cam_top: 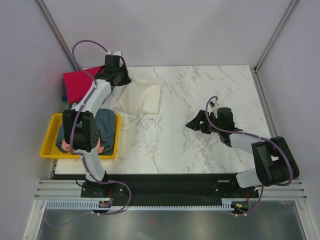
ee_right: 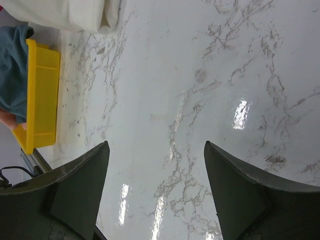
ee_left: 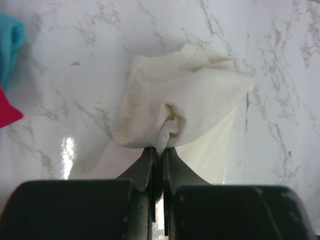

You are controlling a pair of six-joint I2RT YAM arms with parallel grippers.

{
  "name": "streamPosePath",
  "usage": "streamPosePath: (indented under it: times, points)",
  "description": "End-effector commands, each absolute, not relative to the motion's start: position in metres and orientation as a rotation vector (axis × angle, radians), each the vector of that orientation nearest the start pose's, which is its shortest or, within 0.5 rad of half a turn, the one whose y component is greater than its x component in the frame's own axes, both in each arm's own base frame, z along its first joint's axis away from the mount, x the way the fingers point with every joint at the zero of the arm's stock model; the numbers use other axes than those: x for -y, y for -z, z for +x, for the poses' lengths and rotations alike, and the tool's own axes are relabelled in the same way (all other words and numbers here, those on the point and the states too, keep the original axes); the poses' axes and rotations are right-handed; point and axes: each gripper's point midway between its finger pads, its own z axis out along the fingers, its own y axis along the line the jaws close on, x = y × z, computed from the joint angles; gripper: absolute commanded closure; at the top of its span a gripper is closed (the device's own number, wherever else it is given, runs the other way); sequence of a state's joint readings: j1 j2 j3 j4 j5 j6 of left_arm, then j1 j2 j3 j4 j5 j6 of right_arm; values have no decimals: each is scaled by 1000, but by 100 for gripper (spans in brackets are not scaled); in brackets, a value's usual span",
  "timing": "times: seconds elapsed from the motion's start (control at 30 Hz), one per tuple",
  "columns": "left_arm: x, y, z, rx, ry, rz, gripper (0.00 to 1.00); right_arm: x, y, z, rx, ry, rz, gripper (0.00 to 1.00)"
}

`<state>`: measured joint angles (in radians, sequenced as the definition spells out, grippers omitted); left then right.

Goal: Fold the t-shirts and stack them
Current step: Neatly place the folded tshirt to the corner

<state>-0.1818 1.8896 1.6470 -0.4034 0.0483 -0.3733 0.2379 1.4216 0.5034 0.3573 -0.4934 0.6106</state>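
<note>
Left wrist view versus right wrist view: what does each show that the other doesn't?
Only the left wrist view: the left gripper shut on a bunch of the cream-white t-shirt, plus slivers of the teal t-shirt and red t-shirt. Only the right wrist view: the right gripper, open above the marble table, and the yellow tray holding the slate grey-blue t-shirt. Both: the marble table and the cream-white t-shirt, only its edge in the right wrist view.

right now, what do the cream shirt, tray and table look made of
Cream shirt: soft matte cloth, probably cotton knit; it bunches into loose folds.
Tray: yellow plastic, likely moulded; thin stiff walls, even colour, slight sheen.
Table: glossy white top with grey veins and sharp light glints; real marble or printed laminate, can't tell.
</note>
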Motion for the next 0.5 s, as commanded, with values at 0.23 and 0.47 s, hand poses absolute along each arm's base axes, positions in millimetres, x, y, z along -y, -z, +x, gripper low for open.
streamPosePath:
  times: [0.23,0.47]
  points:
    - [36,-261,522,-2123,153,-84,98,-185,-80,314,-2187,-1051,86,16]
    - [-1,-289,527,-2071,126,-41,98,-186,-79,314,-2193,-1059,83,16]
